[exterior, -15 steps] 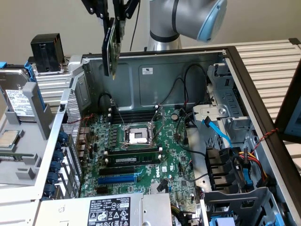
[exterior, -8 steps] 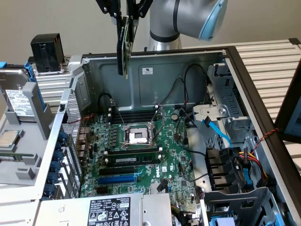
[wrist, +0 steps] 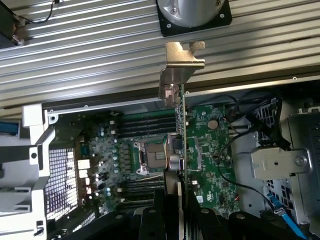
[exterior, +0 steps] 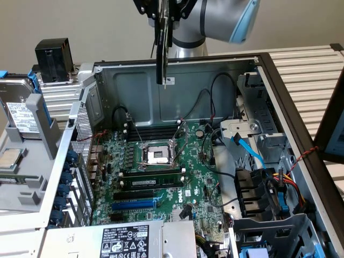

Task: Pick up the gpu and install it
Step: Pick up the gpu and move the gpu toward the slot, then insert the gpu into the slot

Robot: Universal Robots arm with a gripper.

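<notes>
My gripper [exterior: 164,9] is shut on the gpu [exterior: 161,48], which hangs edge-on high over the open computer case, above the back wall and the motherboard [exterior: 161,177]. In the wrist view the gpu [wrist: 181,130] is a thin green edge running away from my gripper [wrist: 175,205], with its silver end bracket [wrist: 181,67] at the far end. Beneath it lie the CPU socket [wrist: 152,157] and memory slots. The long expansion slots [exterior: 134,203], one blue and others black, lie open near the front of the board, well below the card.
The case's metal walls [exterior: 129,86] surround the board. A drive cage with blue and black cables [exterior: 252,156] fills the exterior view's right. A power supply [exterior: 123,239] sits at the front. A hard drive [exterior: 19,110] and a black block [exterior: 54,54] stand outside on the exterior view's left.
</notes>
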